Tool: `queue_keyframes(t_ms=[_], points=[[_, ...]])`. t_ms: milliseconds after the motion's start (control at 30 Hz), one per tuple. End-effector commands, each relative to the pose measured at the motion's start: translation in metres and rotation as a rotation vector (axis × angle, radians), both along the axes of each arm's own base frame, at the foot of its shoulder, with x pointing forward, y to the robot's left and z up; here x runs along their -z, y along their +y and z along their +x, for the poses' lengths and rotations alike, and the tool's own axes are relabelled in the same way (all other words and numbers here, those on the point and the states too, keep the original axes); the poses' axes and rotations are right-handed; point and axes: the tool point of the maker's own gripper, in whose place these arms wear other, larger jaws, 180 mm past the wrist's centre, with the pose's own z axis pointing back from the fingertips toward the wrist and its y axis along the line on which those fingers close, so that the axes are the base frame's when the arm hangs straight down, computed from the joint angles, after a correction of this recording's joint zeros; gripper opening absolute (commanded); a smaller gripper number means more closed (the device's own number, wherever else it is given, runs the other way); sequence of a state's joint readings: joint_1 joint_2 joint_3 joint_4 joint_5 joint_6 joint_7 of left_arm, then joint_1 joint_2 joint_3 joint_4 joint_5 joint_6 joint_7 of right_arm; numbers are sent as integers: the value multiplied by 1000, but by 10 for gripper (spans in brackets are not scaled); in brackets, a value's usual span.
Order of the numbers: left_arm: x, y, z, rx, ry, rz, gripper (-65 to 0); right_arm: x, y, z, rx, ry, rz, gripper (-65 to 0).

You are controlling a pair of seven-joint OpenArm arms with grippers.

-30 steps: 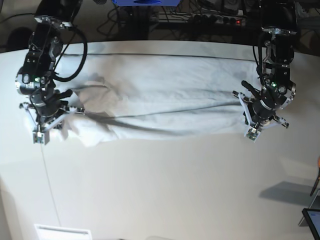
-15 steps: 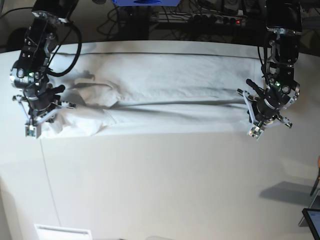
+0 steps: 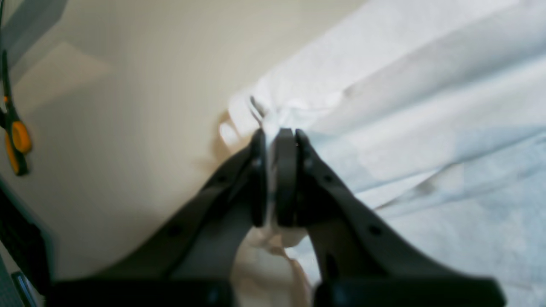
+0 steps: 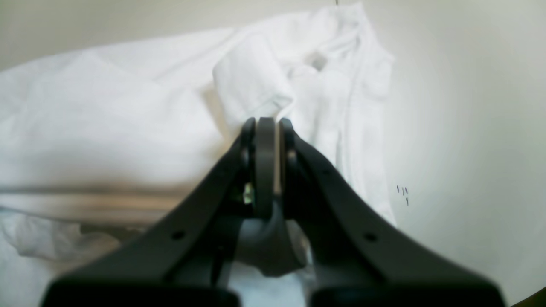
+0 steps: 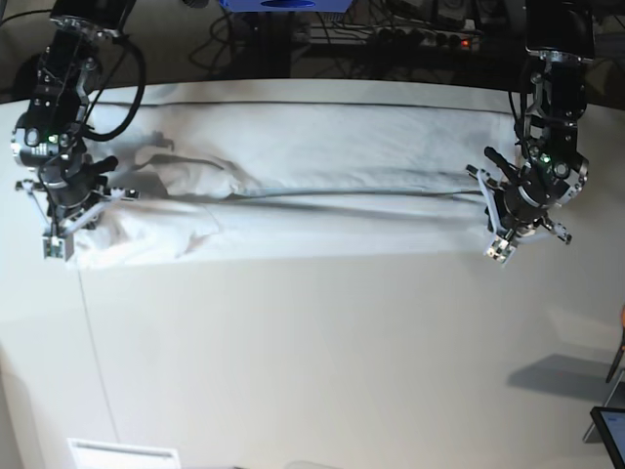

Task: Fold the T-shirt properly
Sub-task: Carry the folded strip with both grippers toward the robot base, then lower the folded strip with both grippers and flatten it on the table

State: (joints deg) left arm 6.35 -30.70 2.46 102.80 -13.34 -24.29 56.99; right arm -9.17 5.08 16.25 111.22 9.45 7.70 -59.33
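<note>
Left gripper [image 3: 275, 140]: jaws drawn together, clamped on a pinch of white cloth; a thin sliver of fabric shows between the dark pads in the left wrist view. In the base view this gripper [image 5: 500, 244] sits at the right end of the garment, tilted down toward the near edge of the cloth.

Right gripper [image 4: 266, 128]: jaws likewise together, nipping a bunched fold of the same cloth; fabric rises directly from the fingertips in the right wrist view. In the base view it [image 5: 54, 244] stands at the left end of the garment, low over the tabletop.

No containers in sight.

T-shirt [image 5: 322, 186]: plain white, lying on the far half of the off-white tabletop [image 5: 322, 371], stretched long between the two grippers. A long crease runs across its width, roughly midway, with a shadowed ridge along it. Left portion lumpy and rumpled, a sleeve-like mass piled near the right gripper; right portion flatter, with softer wrinkles. Right wrist view shows a hemmed edge with a stitched seam running down just beside the gripper, cloth [image 4: 106, 128] folded over itself in thick layers. Left wrist view is blurred; cloth [image 3: 426, 128] there shows broad shallow folds.

Near half of the tabletop carries a faint shadow at the right.
</note>
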Motion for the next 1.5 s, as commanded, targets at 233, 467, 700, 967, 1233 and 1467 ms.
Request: queue_keyframes(t_ms=[233,467,700,967,1233,1467], points=[[-6,7,1,0,-15,37,-650,8,-6,-6,13,13,-13,-647],[7,-12,-5,62,26,42,-650,16,-10,-9,30,36,-9,-640],[6,-10,-4,54,23,41,-650,17,-10,-11,33,46,-8,-527],[6,-9,-4,52,23,42,-650,16,-20,-12,132,34,7,-386],[-17,-10,4,52,-46,37,-650,12,-27,-10,177,15,10,-386],[-59,-2,15,-38,-197,-9,-539,-3,-69,-16,341,-48,0,-386]])
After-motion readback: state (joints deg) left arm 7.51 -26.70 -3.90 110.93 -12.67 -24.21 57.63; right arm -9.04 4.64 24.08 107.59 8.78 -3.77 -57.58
